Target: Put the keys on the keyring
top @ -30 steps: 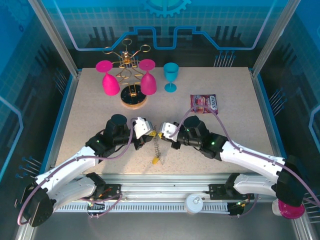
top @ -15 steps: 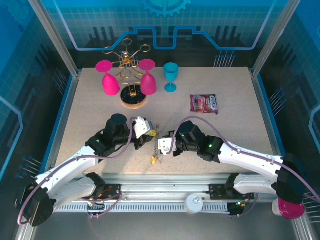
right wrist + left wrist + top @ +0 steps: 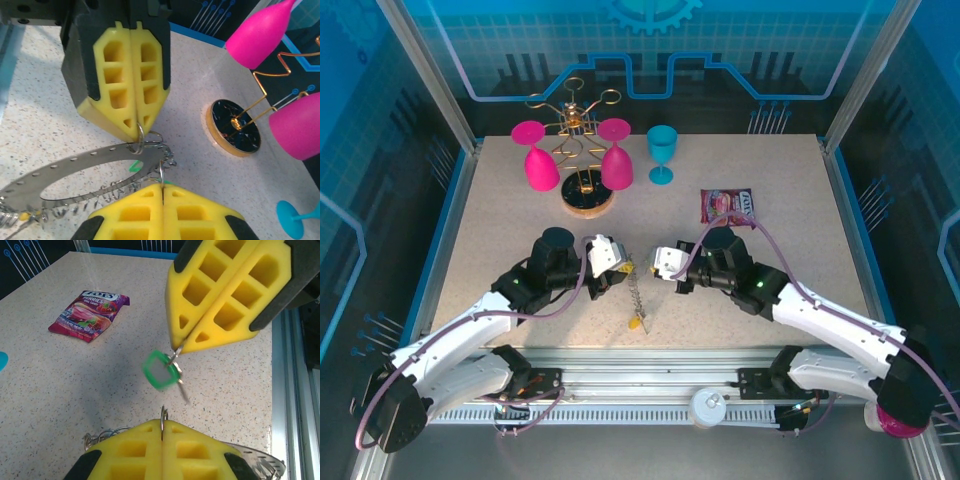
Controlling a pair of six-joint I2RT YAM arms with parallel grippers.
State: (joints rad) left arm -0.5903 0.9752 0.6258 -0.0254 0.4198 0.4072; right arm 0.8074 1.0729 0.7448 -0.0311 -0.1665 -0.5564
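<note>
The keyring (image 3: pixel 60 170), a flat grey metal ring with holes and wire coils along its rim, hangs from a small wire loop. My left gripper (image 3: pixel 137 127) is shut on that loop. From above, the keyring (image 3: pixel 636 295) hangs edge-on under my left gripper (image 3: pixel 620 268), with a yellow key (image 3: pixel 638 322) at its low end. My right gripper (image 3: pixel 662 266) faces it, shut on the small split ring of a green key (image 3: pixel 160 371), which dangles below its fingertips. In the right wrist view the split ring nearly touches the keyring's coils.
A gold wire glass rack on a round wooden base (image 3: pixel 588 198) stands at the back with two pink glasses (image 3: pixel 540 165). A teal glass (image 3: pixel 662 150) is next to it. A sweets packet (image 3: pixel 728 205) lies just behind my right arm. The metal rail (image 3: pixel 650 358) runs along the near edge.
My right gripper dipped toward the near edge half a second ago and has come back up beside the left gripper, carrying the green key. The left arm has stayed put.
</note>
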